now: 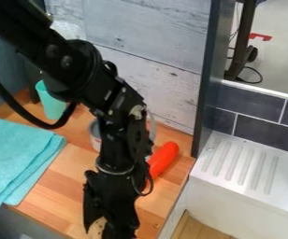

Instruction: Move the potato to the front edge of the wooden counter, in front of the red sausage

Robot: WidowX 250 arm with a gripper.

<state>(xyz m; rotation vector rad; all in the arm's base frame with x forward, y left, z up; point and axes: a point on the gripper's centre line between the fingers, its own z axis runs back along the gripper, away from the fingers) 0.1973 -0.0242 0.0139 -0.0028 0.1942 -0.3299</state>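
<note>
The black gripper (108, 225) hangs low over the front part of the wooden counter (53, 208), near the bottom edge of the view. Its two fingers stand apart. A tan patch shows between them; I cannot tell whether it is an object or the counter. Just right of the wrist, a smooth orange-red elongated object (163, 159) lies slanted, its lower end partly hidden by the arm. Behind the forearm is a greyish container (95, 136), mostly covered.
A folded turquoise cloth (18, 158) lies on the left of the counter. A mint-green cup (51, 103) stands at the back left. A dark upright post (210, 79) and a white ridged sink unit (243, 165) are on the right.
</note>
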